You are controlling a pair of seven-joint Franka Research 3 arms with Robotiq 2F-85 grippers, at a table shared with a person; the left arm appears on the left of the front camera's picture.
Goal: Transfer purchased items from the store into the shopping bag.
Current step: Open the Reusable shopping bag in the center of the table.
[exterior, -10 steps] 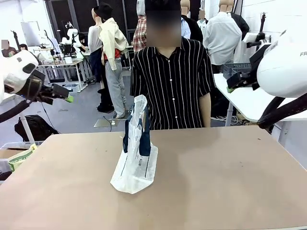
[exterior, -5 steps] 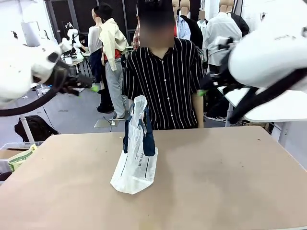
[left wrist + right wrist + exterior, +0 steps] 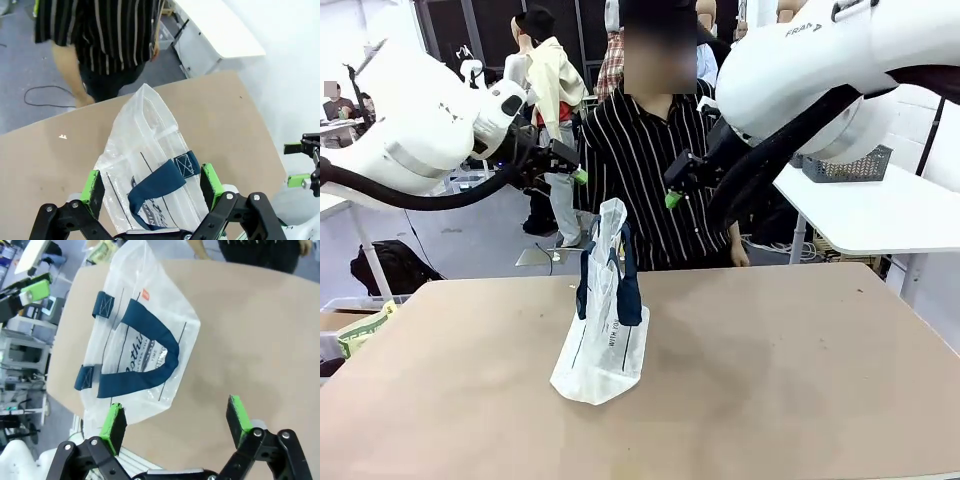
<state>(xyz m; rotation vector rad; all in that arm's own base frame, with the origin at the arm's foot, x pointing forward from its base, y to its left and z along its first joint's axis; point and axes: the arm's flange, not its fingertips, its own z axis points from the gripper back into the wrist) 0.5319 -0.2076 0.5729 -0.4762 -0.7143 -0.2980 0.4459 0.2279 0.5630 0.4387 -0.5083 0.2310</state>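
The shopping bag (image 3: 605, 305), whitish translucent plastic with navy handles, stands slumped in the middle of the brown table (image 3: 780, 370). My left gripper (image 3: 572, 165) hangs open above and left of its top, my right gripper (image 3: 674, 192) open above and right of it, neither touching it. Looking down in the left wrist view, the shopping bag (image 3: 150, 165) lies between the spread fingers of the left gripper (image 3: 151, 185). In the right wrist view the shopping bag (image 3: 137, 347) lies beyond the open right gripper (image 3: 175, 422). The store (image 3: 850, 165), a dark grey slotted basket, sits on a white side table. The purchased items are out of view.
A person in a black striped shirt (image 3: 640, 170) stands at the table's far edge, right behind both grippers. The white side table (image 3: 880, 215) stands at the right. A bin with a yellow-green packet (image 3: 360, 330) sits off the table's left edge.
Both arms have swung in from the picture's sides toward the middle and now hang above the bag. The bag has not moved.
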